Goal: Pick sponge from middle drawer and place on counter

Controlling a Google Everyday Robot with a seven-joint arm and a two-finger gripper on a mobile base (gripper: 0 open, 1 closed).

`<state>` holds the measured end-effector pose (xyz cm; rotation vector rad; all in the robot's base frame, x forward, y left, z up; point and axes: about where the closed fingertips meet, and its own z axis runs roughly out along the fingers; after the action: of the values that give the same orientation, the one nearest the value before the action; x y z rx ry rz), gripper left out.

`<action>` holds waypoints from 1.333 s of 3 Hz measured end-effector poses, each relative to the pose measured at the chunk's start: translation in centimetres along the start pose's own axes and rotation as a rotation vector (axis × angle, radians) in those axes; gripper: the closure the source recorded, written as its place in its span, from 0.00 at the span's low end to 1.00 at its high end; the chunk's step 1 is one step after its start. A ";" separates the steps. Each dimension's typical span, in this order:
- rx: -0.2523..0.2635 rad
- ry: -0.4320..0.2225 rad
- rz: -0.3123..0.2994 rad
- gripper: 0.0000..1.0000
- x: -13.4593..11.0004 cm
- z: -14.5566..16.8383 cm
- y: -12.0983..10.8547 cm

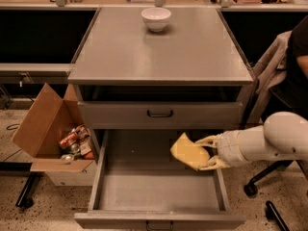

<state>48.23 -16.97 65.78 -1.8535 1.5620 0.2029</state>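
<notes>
Pale yellow sponge (pixel 189 151) pinched between the two fingers of the robot's hand (pixel 199 154), held over the right side of the open middle drawer (pixel 159 194), grey counter (pixel 159 57) above, white bowl (pixel 156 18) near its far edge, cardboard box (pixel 45 129) on the floor beside the cabinet.

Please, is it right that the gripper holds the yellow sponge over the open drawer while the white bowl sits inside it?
No: the camera view shows the white round bowl on the flat grey counter, near its far edge. The gripper, jaws shut on the pale yellow foam sponge, is over the open grey metal drawer.
</notes>
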 end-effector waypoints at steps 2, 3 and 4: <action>0.090 0.004 0.018 1.00 -2.5 -5.9 -7.5; 0.091 0.006 0.024 1.00 -2.6 -6.2 -7.7; 0.113 0.028 0.068 1.00 -3.6 -8.3 -9.4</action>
<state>53.40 -18.63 77.63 -1.7245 1.6231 0.1179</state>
